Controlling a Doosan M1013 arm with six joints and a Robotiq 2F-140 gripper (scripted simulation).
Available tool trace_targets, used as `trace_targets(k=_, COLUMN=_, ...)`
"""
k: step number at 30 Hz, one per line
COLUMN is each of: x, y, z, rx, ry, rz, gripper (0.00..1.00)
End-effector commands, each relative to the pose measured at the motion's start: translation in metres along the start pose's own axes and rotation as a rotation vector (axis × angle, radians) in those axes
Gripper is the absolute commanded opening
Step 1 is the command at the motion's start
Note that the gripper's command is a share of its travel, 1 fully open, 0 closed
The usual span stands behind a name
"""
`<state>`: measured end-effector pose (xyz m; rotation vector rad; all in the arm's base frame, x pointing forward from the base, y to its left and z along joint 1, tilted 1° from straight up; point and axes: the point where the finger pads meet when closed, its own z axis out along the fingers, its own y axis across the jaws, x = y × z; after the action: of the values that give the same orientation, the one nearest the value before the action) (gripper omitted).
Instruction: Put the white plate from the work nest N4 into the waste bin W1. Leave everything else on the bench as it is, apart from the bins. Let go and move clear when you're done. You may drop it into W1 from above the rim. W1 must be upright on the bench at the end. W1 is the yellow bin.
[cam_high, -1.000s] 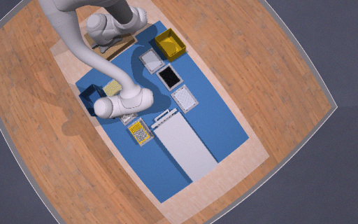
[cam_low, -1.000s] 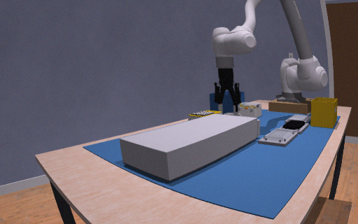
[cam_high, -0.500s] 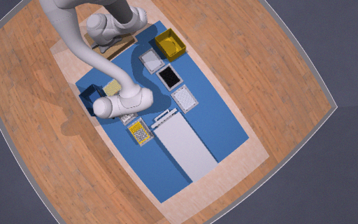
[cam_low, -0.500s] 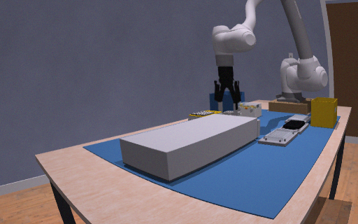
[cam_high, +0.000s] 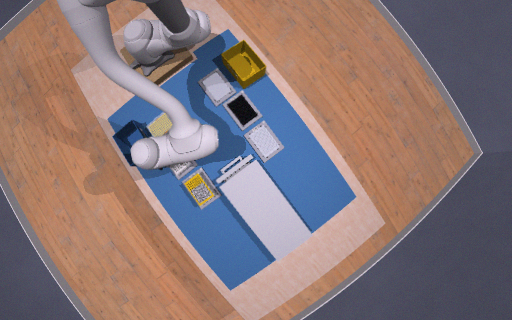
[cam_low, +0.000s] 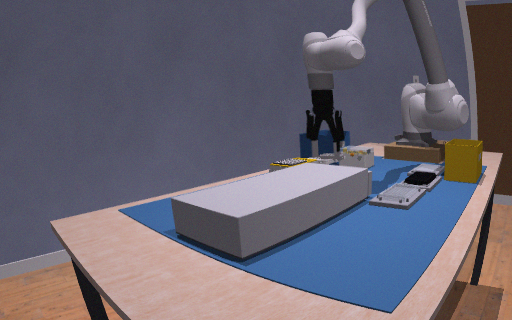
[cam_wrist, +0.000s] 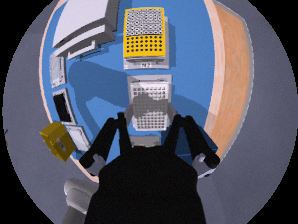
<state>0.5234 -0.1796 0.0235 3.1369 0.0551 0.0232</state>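
The white plate (cam_wrist: 148, 106) is a grid-topped tray at a work nest near the bench's left edge. In the top view only its edge (cam_high: 182, 168) shows under the arm. My gripper (cam_wrist: 150, 107) points straight down over it, and the fingers are shut on the white plate at its two sides. In the exterior view the gripper (cam_low: 325, 144) stands low, just above the mat. I cannot tell whether the plate is off its nest. The yellow bin W1 (cam_high: 243, 61) (cam_low: 463, 160) stands upright at the far corner of the blue mat, near the robot base.
A large white box (cam_high: 265, 207) lies along the mat's middle. A yellow-framed plate (cam_high: 201, 189) sits beside my gripper. Three nests run towards W1, with a white plate (cam_high: 264, 141), a black one (cam_high: 242, 110) and a grey one (cam_high: 217, 86). A blue bin (cam_high: 127, 135) stands behind the arm.
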Motion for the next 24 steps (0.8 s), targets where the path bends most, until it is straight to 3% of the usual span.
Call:
trace_targets(k=1, x=0.000, y=0.000, z=-0.005, rx=0.000, ry=0.000, rz=0.000, gripper=0.10)
trace_targets(k=24, x=0.000, y=0.000, z=-0.033, rx=0.000, ry=0.000, rz=0.000, gripper=0.10)
